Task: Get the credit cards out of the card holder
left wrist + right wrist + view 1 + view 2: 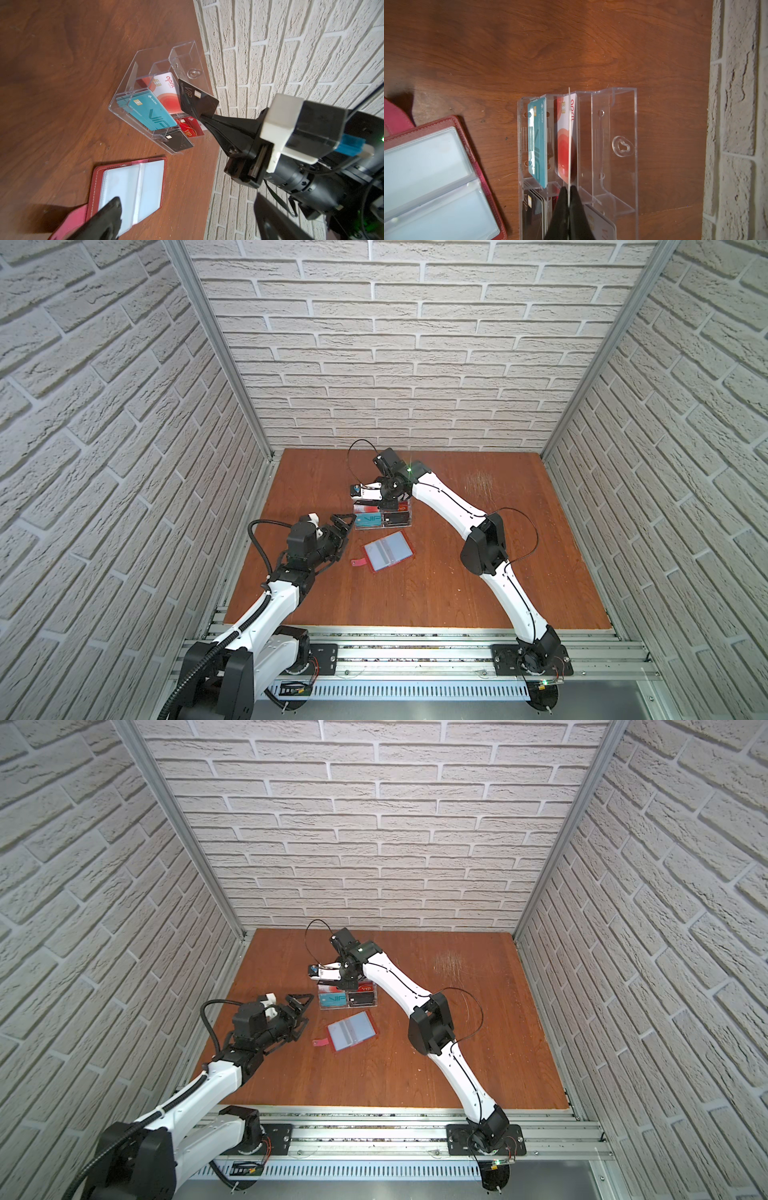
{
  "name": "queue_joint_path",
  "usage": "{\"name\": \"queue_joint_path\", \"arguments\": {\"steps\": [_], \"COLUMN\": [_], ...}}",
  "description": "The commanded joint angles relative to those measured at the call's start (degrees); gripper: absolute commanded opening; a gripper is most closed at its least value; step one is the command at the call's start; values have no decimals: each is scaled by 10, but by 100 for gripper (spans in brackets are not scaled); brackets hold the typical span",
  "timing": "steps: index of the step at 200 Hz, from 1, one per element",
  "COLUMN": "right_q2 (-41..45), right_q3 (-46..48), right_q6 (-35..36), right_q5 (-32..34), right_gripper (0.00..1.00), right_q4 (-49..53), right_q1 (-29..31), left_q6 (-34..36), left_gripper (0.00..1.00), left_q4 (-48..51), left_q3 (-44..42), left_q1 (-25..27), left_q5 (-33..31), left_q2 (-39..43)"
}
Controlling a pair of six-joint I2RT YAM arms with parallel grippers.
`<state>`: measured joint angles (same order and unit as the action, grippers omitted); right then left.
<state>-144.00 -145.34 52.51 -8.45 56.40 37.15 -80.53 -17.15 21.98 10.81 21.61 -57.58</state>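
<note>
The thin black plastic credit card with pale "VIP" print [197, 96] is out of the wallet and in the air. It is pinched by one corner in the clenched right gripper [568, 192] and hangs on edge above the clear acrylic six-compartment tray [124, 89]. The corner pinch leaves most of the card free below the fingertips, which I judge suits sliding it down between dividers. In the right wrist view the card shows only as a pale line over the slot with the white-and-red "april" card [565, 145]. Whether it is aimed at that slot or the empty one beside it I cannot tell.

The tray's slots sort cards by kind. They hold a stack of teal "VIP" cards [149, 110], a red "VIP" card [189, 128] and a stack of dark cards [176, 141], so the held card probably belongs with that stack.

The red booklet-style card holder [388, 556] lies open and flat on the brown wooden tabletop [457, 572], near the tray but apart from it. The sleeves that show look empty.

The left gripper [343, 539] hovers with jaws spread, grasping nothing, just beside the holder's strap side. From there it is likely ready to steady the holder.
</note>
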Motion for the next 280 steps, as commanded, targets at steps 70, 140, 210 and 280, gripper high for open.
{"name": "queue_joint_path", "arguments": {"steps": [70, 140, 210, 280], "right_q2": [24, 43, 30, 12], "right_q3": [-26, -26, -26, -26], "right_q6": [-11, -12, -21, -13], "right_q5": [-4, -9, -16, 3], "right_gripper": [5, 5, 5, 5], "right_q4": [-29, -31, -47, -43], "right_q1": [-1, -4, -6, -11], "left_q6": [29, 26, 33, 32], "left_gripper": [98, 98, 98, 98], "left_q4": [-34, -57, -50, -61], "left_q3": [-3, -5, -5, -9], "left_q1": [-5, -6, -8, -8], "left_q5": [8, 10, 10, 9], "left_q2": [11, -13, -15, -24]}}
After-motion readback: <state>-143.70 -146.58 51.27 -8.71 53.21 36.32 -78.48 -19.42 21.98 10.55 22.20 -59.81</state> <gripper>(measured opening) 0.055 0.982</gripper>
